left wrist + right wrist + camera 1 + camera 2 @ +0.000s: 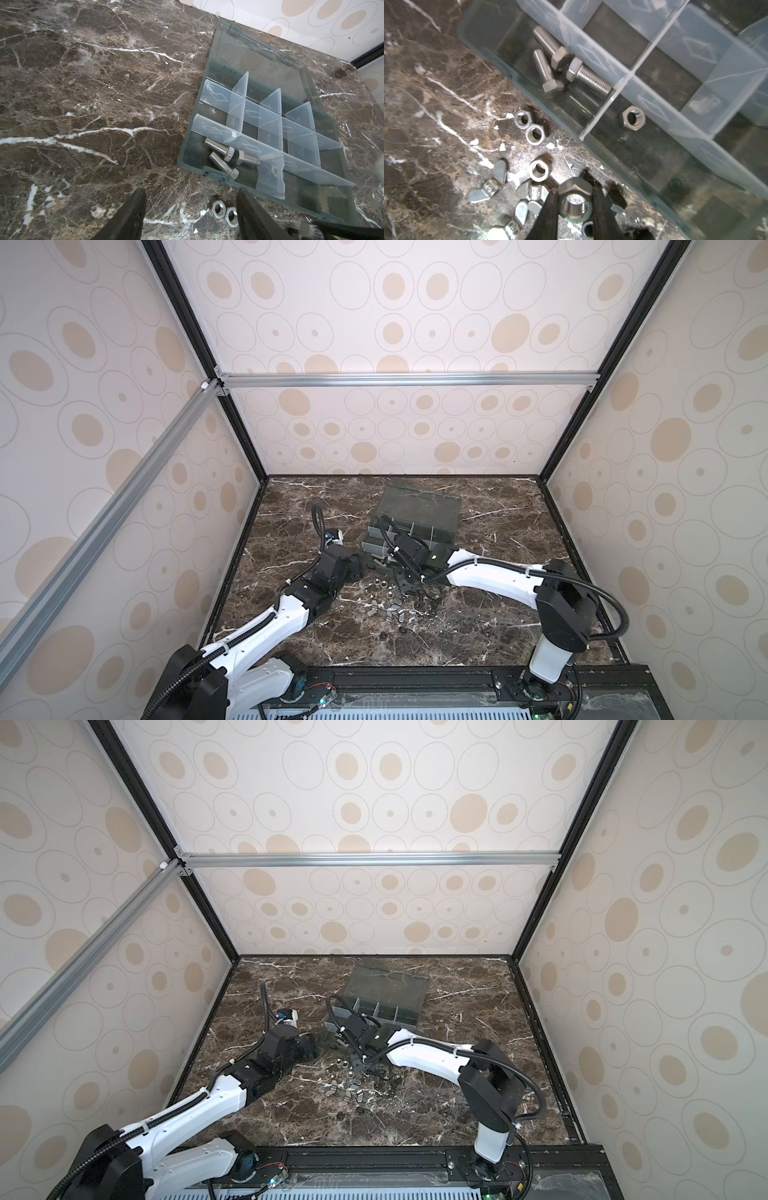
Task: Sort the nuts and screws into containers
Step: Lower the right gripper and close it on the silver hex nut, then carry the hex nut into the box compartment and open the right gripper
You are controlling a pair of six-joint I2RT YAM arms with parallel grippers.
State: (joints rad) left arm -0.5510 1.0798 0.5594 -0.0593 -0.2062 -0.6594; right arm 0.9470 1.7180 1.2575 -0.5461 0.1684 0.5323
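My right gripper [574, 193] is shut on a silver hex nut [575, 203], held just above the marble beside the organizer box [500, 60]. Loose nuts [536, 135] and wing nuts [488, 187] lie around it on the table. Three silver screws [550, 56] rest in the box's corner container, and one nut [632, 118] sits in the cell beside it. My left gripper [191, 193] stands open over bare marble with nothing between its fingers. Two nuts [218, 208] lie close to one finger. In a top view both grippers hover at the box's near edge [374, 560].
The box's hinged lid [419, 502] lies open toward the back wall. Pale dividers [259, 116] split the box into several cells. Scattered hardware [390, 605] covers the marble in front of the box, and small black pieces [340, 1115] lie nearer the front edge.
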